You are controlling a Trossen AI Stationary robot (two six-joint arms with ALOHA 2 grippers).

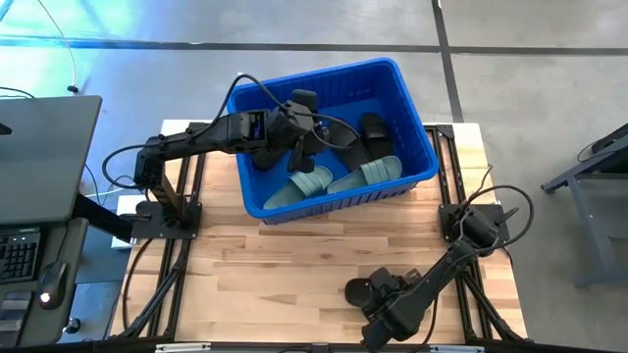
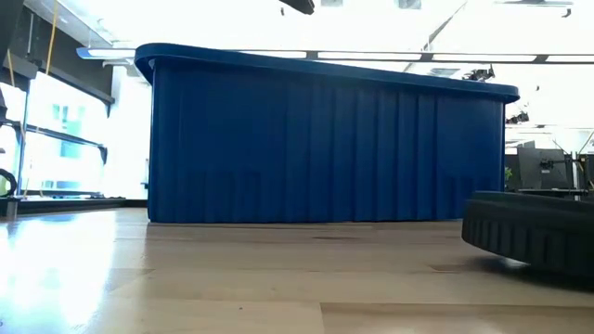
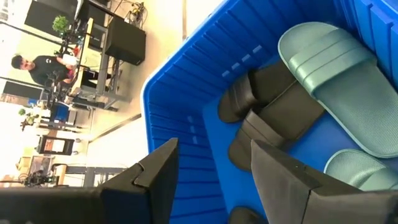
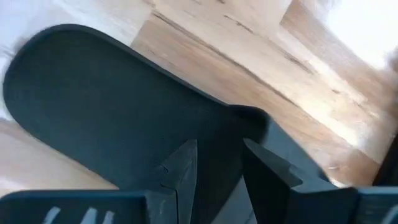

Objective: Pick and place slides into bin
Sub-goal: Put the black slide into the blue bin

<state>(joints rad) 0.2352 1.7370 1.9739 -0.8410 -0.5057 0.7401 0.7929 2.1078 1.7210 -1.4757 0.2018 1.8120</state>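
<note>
The blue bin (image 1: pixel 324 76) stands at the table's far middle and fills the low view (image 2: pixel 325 139). In it lie two sage green slides (image 1: pixel 312 181) (image 1: pixel 371 174) and black slides (image 1: pixel 373 132), which also show in the left wrist view (image 3: pixel 267 106). My left gripper (image 3: pixel 211 180) hangs open and empty over the bin's left half (image 1: pixel 297 147). One more black slide (image 1: pixel 355 290) is held just above the table near the front edge, and its edge shows in the low view (image 2: pixel 534 232). My right gripper (image 4: pixel 214 177) is down on it, fingers nearly closed. My right gripper has the black slide between its two fingers (image 4: pixel 183 168), with dark slide material (image 4: pixel 217 143) filling the narrow gap. The fingers slant down onto it from the table's right. Which part they pinch cannot be told. The slide is held a little clear of the table (image 2: pixel 520 255).
The bare wooden tabletop (image 1: pixel 294 255) stretches between the bin and the front edge. A desk with a keyboard (image 1: pixel 20 255) stands left of the table. A person (image 3: pixel 37 65) sits far off in the room beyond the bin.
</note>
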